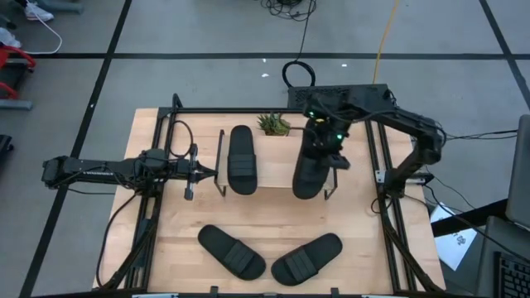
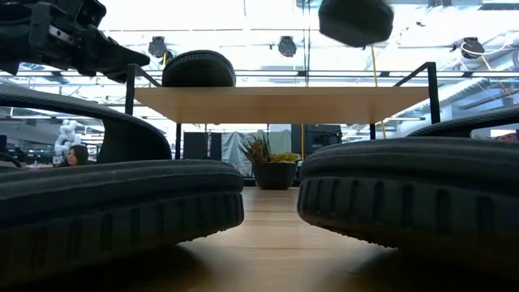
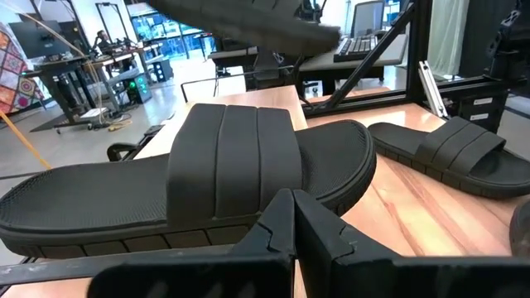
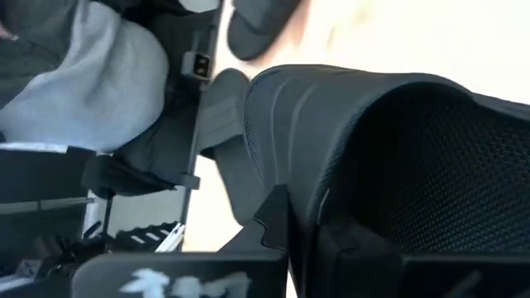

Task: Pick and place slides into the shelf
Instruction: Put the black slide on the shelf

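Note:
Four black slides are in view. One slide lies sole-down on the shelf, the low rack with the light plank top. My right gripper is shut on a second slide and holds it over the shelf's right half. Two more slides rest on the table near its near edge. My left gripper is shut and hovers level at the shelf's left end, just short of the slide lying there. My right gripper holds the slide by its wide strap, at the strap's edge; the fingers come from above and from the table's far side. The slide is lifted clear, well above the plank top, its length running from far to near.
A small potted plant stands at the shelf's far edge. Black frame rails run along the table's sides. Bare wood lies between the shelf and the two near slides. A person sits far off in the room.

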Motion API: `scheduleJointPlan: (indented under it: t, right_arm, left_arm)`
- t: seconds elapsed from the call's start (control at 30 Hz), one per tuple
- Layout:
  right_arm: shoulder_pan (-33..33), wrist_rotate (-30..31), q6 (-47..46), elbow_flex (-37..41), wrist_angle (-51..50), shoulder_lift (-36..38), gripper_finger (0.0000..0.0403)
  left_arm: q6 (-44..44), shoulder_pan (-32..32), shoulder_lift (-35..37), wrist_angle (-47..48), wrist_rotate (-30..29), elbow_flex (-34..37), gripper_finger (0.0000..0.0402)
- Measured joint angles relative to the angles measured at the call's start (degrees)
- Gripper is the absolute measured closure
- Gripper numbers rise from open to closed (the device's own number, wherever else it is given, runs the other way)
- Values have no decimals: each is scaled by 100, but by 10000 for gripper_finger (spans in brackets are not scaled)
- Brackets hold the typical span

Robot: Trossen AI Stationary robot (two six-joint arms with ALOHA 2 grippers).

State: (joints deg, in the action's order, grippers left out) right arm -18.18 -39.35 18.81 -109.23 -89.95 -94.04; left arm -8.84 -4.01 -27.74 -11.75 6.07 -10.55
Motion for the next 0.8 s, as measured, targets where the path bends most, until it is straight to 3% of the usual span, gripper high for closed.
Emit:
scheduleJointPlan:
  t: [0.37, 0.8]
  right_arm:
    - [-288, 47, 749, 0, -3, -700, 400]
    - [-363, 421, 559, 550, -13, -1025, 398]
  left_arm:
    - [-42, 0, 0, 38, 0, 0, 398]
    - [-75, -2, 2, 148, 2, 0, 398]
